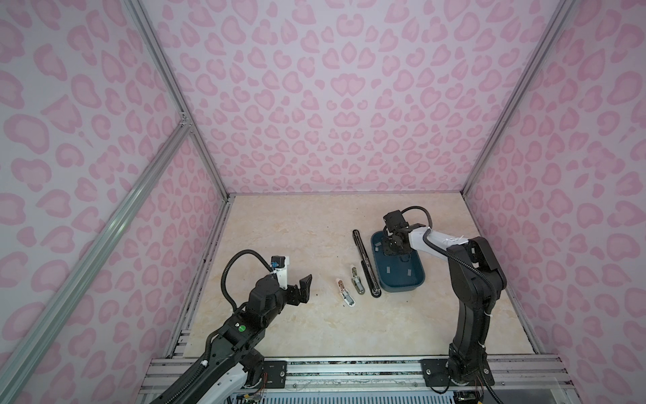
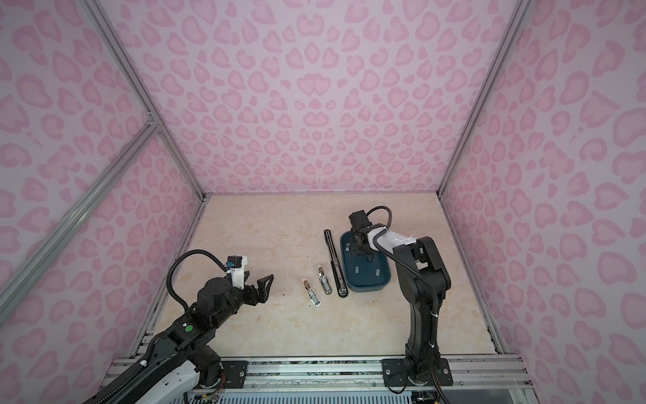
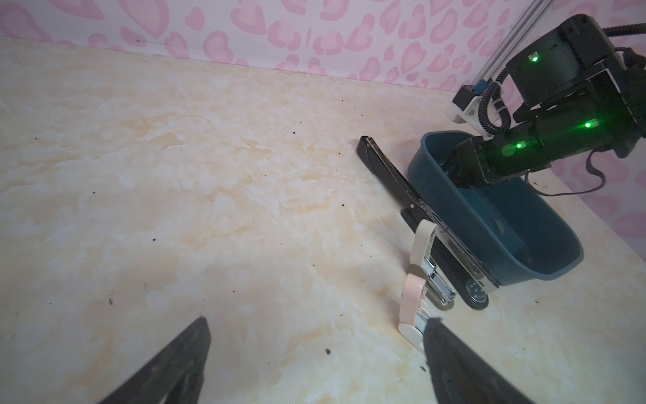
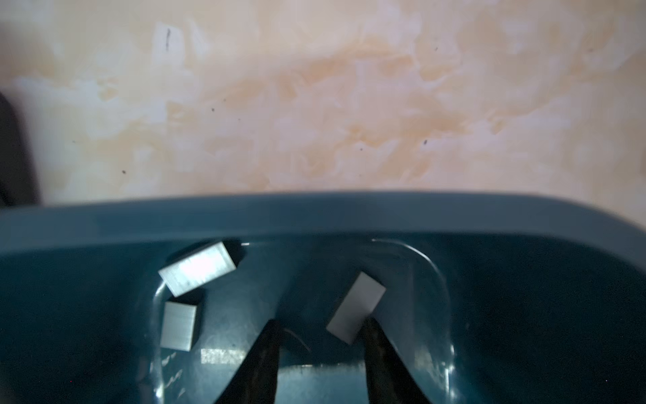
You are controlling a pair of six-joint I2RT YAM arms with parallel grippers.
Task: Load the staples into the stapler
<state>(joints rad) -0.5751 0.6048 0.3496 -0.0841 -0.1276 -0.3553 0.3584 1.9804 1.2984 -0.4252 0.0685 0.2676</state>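
Teal bin [image 4: 314, 217] holds the staples [image 4: 356, 307], loose strips on its floor. No stapler [image 1: 345, 293] seems loaded yet, so nearly all work remains. Right gripper [image 4: 321, 323] is down in the bin, fingers [image 4: 379, 349] partly apart, one touching a strip, not pinching. Left gripper [image 3: 316, 321] hovers spread and empty. Stapler channels are too small to read.
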